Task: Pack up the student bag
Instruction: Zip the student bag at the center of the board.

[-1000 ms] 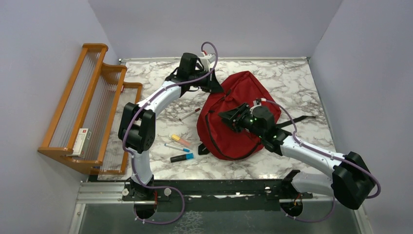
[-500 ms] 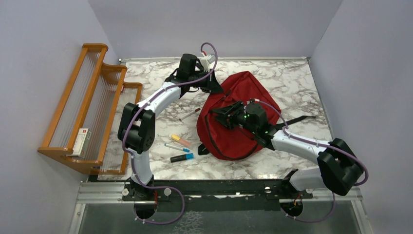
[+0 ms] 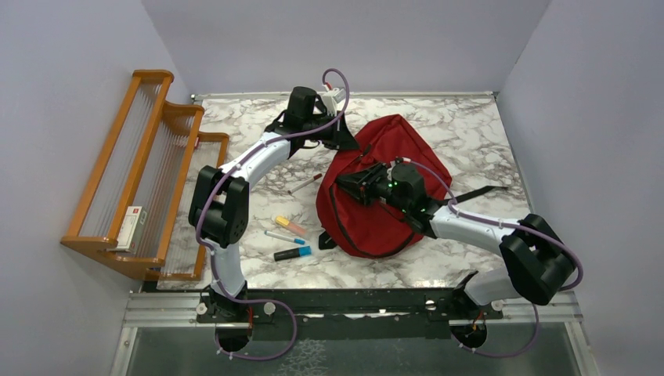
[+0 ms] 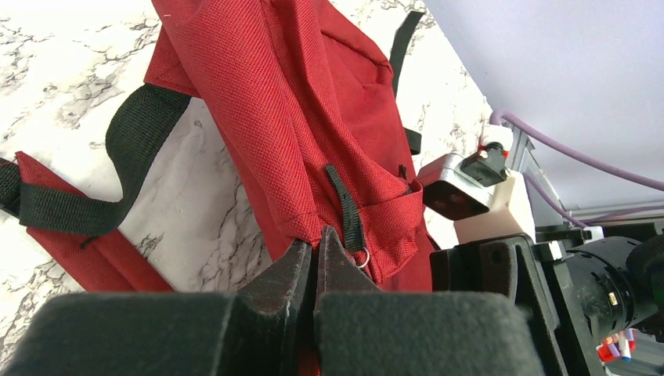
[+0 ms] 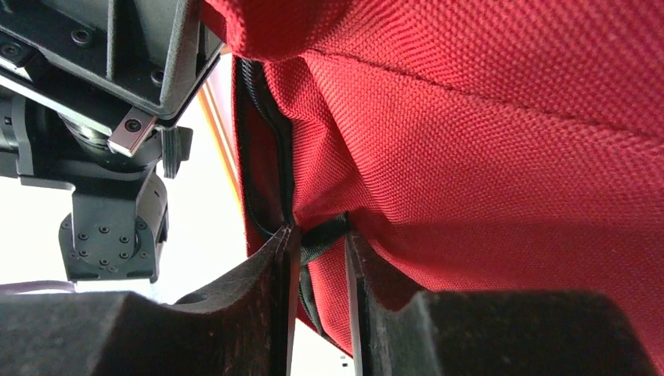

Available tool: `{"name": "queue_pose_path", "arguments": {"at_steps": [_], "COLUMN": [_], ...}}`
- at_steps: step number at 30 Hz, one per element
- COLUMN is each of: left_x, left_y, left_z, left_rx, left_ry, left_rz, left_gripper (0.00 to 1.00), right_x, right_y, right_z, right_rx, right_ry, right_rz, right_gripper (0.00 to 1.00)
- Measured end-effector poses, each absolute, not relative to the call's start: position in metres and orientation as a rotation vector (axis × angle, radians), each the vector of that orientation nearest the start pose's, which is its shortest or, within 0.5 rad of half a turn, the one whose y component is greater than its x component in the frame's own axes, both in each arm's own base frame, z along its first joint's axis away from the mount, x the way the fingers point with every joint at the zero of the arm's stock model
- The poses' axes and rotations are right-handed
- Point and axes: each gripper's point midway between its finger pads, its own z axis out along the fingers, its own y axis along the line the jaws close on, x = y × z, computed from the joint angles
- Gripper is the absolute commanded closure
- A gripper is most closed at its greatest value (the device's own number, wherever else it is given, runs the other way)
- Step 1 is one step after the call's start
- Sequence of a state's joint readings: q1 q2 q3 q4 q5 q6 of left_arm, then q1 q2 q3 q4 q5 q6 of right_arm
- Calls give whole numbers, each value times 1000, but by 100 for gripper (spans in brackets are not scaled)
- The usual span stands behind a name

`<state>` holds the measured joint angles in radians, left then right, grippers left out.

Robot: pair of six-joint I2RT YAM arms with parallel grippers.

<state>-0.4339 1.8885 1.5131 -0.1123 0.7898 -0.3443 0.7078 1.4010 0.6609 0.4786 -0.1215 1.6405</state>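
While left gripper (image 4: 315,241) clamps the large red fabric backpack (image 3: 391,145), right gripper (image 5: 317,235) brackets its black zip tab (image 5: 312,252), grip unclear; coloured plastic markers (image 3: 291,227) lie unpacked alongside.

Bag (image 3: 399,137) sits mid-tabletop (image 3: 470,125), rack (image 3: 168,117) at the left edge. Between them, pen (image 3: 304,184) lies behind the markers (image 3: 292,227). Box (image 3: 131,227) lies in the rack's near end. Left end effector (image 3: 348,145) is at the bag's far-left edge, right end effector (image 3: 344,188) over its middle.
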Motion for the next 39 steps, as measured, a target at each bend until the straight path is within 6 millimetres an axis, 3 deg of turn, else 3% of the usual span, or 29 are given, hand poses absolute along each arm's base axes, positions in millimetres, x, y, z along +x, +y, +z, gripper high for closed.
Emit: {"name": "queue_pose_path", "arguments": {"at_steps": [5, 7, 11, 16, 19, 29, 39], "left_x": [397, 397, 397, 400, 402, 406, 413], "left_y": [-332, -332, -332, -329, -327, -320, -316], "left_z": [208, 208, 207, 206, 207, 205, 187], "left_rx": [615, 615, 615, 590, 568, 512, 469], "left_ry": [2059, 2059, 2059, 2057, 2057, 2077, 2120], "left_rz": [-1279, -1279, -1279, -1287, -1300, -1316, -1334], "left_gripper": [100, 100, 100, 100, 100, 100, 100], "right_x": [289, 289, 288, 284, 280, 253, 229], "right_y": [331, 330, 327, 317, 314, 336, 341], "right_z": [196, 197, 207, 242, 252, 254, 238], "right_rx": [897, 879, 826, 708, 616, 146, -126], "right_ry": [2024, 2022, 1994, 1892, 1862, 1921, 1977], "right_rz": [1642, 1637, 1631, 1631, 1610, 1613, 1604], "right_gripper": [95, 99, 99, 99, 99, 99, 99]}}
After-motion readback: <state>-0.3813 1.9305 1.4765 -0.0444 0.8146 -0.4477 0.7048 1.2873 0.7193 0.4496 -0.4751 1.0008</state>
